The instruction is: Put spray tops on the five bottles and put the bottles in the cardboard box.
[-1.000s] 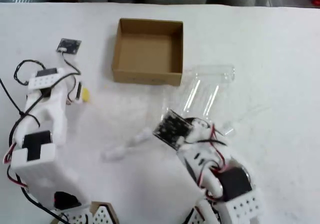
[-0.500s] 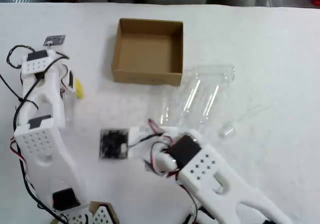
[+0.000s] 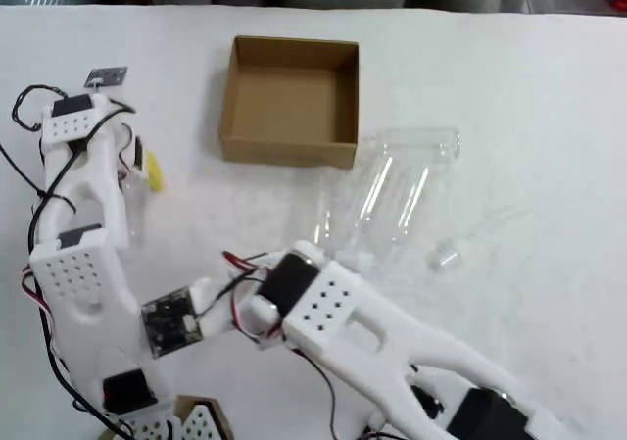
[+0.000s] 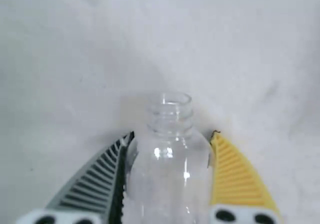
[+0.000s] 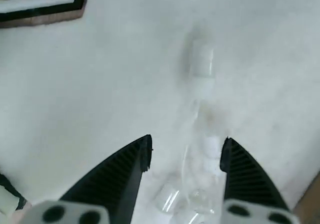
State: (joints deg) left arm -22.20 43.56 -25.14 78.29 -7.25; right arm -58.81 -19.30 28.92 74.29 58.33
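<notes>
1. The left gripper [image 4: 172,134] (one grey finger, one yellow) presses against both sides of a clear plastic bottle [image 4: 170,112], whose threaded neck is open and bare.
2. The right gripper [image 5: 186,143] hangs low over the white table [image 3: 529,117] with its black fingers spread. A clear spray top [image 5: 202,59] with a whitish head lies on the table between and beyond them, untouched as far as I can tell.
3. The brown cardboard box [image 3: 289,153] holds nothing. Loose clear bottles [image 3: 392,180] lie on the table just beside its front corner.
4. My judgement is that no top is fitted and no bottle is boxed, so nearly the whole job with all five remains.
</notes>
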